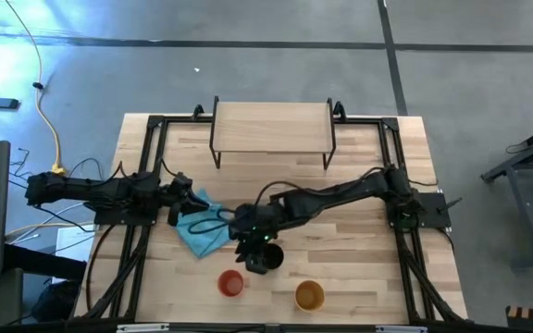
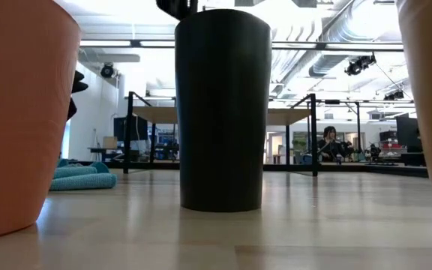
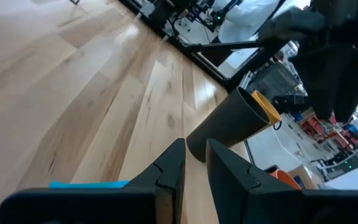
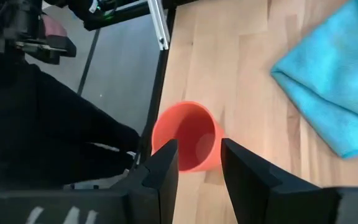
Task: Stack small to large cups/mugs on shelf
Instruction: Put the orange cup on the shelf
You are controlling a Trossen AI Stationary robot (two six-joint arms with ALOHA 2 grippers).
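The right tool (image 1: 259,256) hangs over the black cup (image 2: 223,109), well above the near middle of the counter (image 1: 359,268). From overhead the arm covers most of this cup, so only a dark round patch shows. In the right wrist view its fingers (image 4: 164,167) stand a narrow way apart with nothing between them, and the red cup (image 4: 189,138) shows past them; they are clear of the black cup's rim. In the low view only a dark scrap of the tool shows at the upper edge, above the cup's mouth.

The black cup stands upright on the counter, long axis vertical, mouth up and wider than its base. The red cup (image 1: 231,283) stands just to its left and nearer the front edge, also upright with its mouth open to the overhead camera; in the low view it is cut off at the picture's edge. The yellow-orange cup (image 1: 310,295) stands upright to the right of the red one, apart from it, and is likewise cropped in the low view.

The left tool (image 1: 178,200) hangs over the left of the counter, above the light blue cloth (image 1: 202,228), its fingers (image 3: 169,173) close together and holding nothing.

The shelf (image 1: 272,127) stands at the far edge, well apart from the cups, with its long side running across the counter.
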